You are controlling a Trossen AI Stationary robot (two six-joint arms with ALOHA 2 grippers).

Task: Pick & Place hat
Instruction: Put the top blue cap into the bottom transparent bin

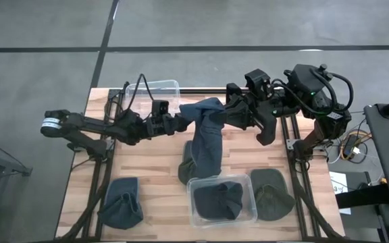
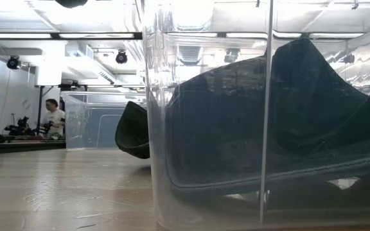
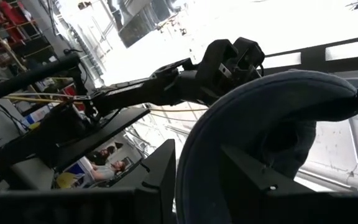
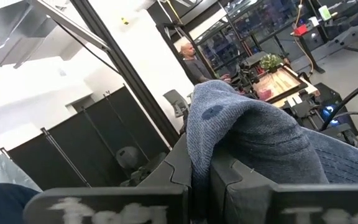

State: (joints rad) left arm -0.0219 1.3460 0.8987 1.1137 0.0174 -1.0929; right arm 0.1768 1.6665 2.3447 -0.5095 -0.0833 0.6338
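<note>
A dark blue-grey hat (image 1: 206,138) is held up over the middle of the table between both grippers and hangs down toward the boards. My left gripper (image 1: 185,123) is part open at its left upper part. My right gripper (image 1: 232,112) is shut on its right upper part. The hat also shows in the left wrist view (image 3: 260,124) and the right wrist view (image 4: 253,137). A clear bin (image 1: 193,202) at the near middle holds another dark hat (image 1: 221,199); this bin fills the low view (image 2: 204,192). My left gripper has the hat's curved edge (image 3: 191,168) between its two parted fingers, slanting upward from the table's left. The hat is off the table at the hold and hangs below the fingers. My right gripper pinches a raised fold of the hat's knit cloth (image 4: 201,146) between its two fingers, coming level from the table's right. The cloth drapes down from the hold.
A second clear bin (image 1: 171,86) stands at the far edge. A green-grey hat (image 1: 272,194) lies right of the near bin, a dark hat (image 1: 121,202) lies at the near left, and another dark piece (image 1: 185,167) lies under the hanging hat. People show in the room beyond.
</note>
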